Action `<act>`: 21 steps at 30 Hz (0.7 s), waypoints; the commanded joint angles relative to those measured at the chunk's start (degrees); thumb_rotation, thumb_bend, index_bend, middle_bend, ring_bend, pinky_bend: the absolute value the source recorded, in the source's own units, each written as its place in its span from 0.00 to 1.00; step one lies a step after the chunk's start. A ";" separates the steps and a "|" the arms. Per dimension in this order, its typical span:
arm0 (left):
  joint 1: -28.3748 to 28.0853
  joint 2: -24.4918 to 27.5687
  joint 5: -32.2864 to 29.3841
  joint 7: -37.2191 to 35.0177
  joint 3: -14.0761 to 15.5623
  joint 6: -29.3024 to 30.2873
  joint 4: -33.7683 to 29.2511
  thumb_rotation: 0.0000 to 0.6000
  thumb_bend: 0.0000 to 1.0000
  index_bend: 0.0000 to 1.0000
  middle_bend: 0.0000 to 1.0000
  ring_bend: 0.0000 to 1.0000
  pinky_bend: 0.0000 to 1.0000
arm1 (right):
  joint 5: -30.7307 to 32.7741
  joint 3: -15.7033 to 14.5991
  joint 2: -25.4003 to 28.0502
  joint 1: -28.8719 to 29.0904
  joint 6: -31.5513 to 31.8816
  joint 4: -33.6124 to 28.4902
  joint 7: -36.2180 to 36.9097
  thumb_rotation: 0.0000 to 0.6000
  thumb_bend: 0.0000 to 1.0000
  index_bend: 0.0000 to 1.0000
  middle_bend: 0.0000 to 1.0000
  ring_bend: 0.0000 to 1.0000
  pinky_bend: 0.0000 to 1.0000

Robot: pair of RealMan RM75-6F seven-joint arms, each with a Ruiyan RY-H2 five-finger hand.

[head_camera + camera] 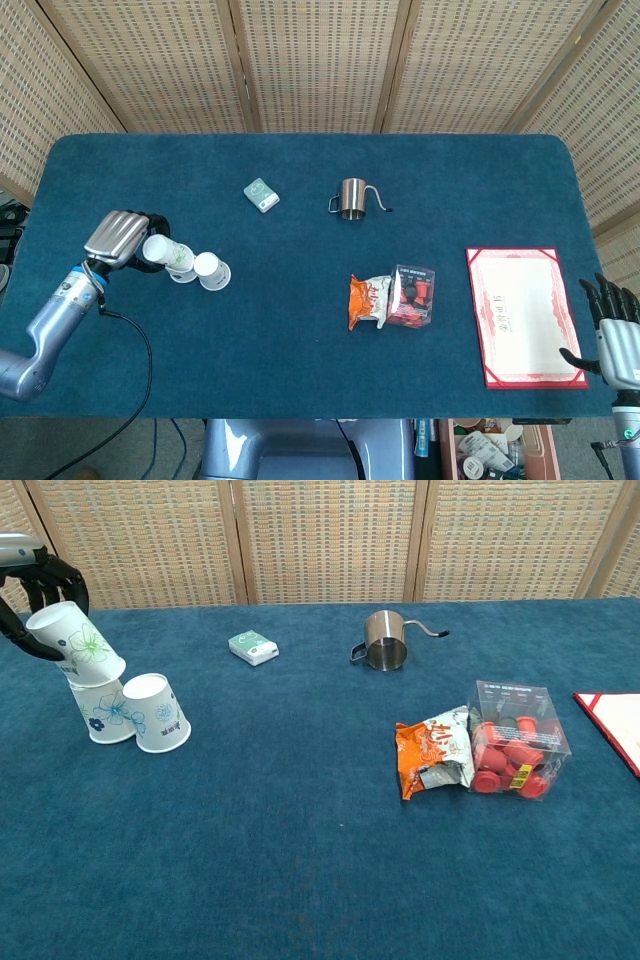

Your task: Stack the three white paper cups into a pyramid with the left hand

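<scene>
Left hand at about nine o'clock on the blue table, fingers wrapped around a white paper cup with a green flower. Held upside down and tilted, rim toward the right in the chest view, lower edge touching or just above the top of the blue-flowered cup; contact not clear enough to call.

Blue-flowered cup standing upside down on the cloth, with the third cup just beside it at three o'clock, also upside down, the two touching or nearly so. In the head view, same trio seen from above: held cup overlapping the left one of the pair, third cup clear of the hand.

Right hand low at the four o'clock corner, past the table edge, fingers spread and holding nothing.

Elsewhere on the table: small green-and-white box toward eleven o'clock of centre. Steel pitcher with a thin spout near twelve o'clock. Orange snack bag just right of centre, touching a clear box of red pieces at its three o'clock side. Red-bordered certificate lying flat near the right edge at three o'clock. Woven screen panels behind the far edge.
</scene>
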 commanded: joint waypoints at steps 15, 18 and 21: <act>-1.92 -1.64 -4.26 6.39 -0.82 -1.58 -1.05 1.00 0.17 0.08 0.11 0.25 0.40 | 0.09 -0.01 0.08 0.07 -0.36 0.31 0.61 1.00 0.00 0.09 0.00 0.00 0.00; -1.75 -1.66 -3.32 5.17 -1.01 -0.76 -1.56 1.00 0.16 0.00 0.01 0.19 0.39 | -0.09 -0.09 -0.10 0.07 -0.24 0.43 0.44 1.00 0.00 0.09 0.00 0.00 0.00; -1.47 -1.23 -1.98 3.19 -0.95 -0.31 -2.17 1.00 0.16 0.00 0.00 0.17 0.38 | -0.08 -0.17 -0.25 0.11 -0.37 0.42 0.19 1.00 0.00 0.09 0.00 0.00 0.00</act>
